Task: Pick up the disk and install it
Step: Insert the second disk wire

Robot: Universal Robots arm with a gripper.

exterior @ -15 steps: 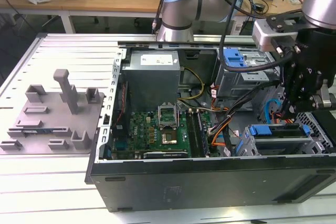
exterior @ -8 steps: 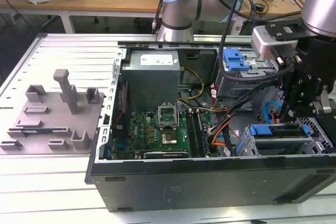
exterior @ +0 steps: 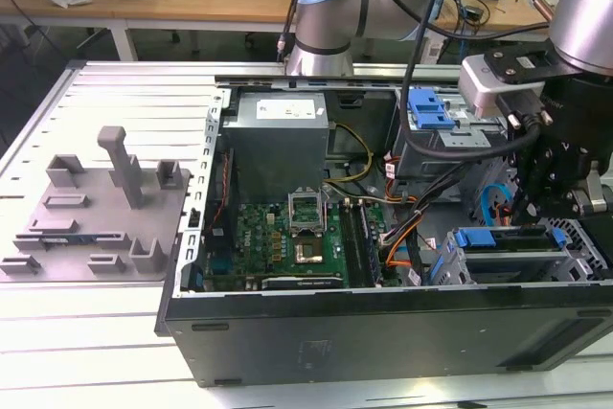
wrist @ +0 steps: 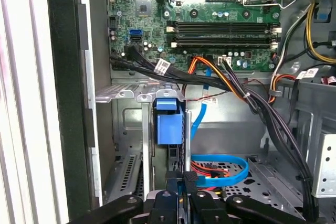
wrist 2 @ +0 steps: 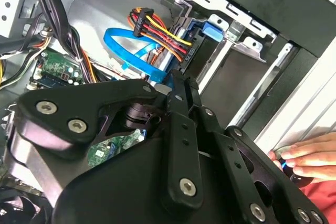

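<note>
**Disk (wrist: 169, 124) sitting in the drive cage, tool directly over it**

Disk and blue carrier are standing on edge in a slot of the metal drive cage (wrist: 122, 94), between two thin upright cage plates, directly under the tool (wrist: 182, 179). The tool is hanging right at the carrier's nearer end. It is nearly shut, but I cannot tell whether it is gripping the carrier or only touching it.

The pick-up is looking finished, since the disk is no longer lying out on the desk (exterior: 86, 332) but is already inside the open computer case (exterior: 383, 323). What is left, as a judgement, is confirming that it is fully seated and letting go. Whether it is pushed fully home is hidden by the tool.

Its narrow edge is facing up toward the tool. Its long axis is running from the tool toward the motherboard (wrist: 210, 24), parallel to the case wall beside the cage. A blue data cable (wrist: 226, 169) and a red-and-yellow power lead are lying loose just beside the tool. A person's hand (wrist 2: 302, 153) is resting outside the case.
</note>
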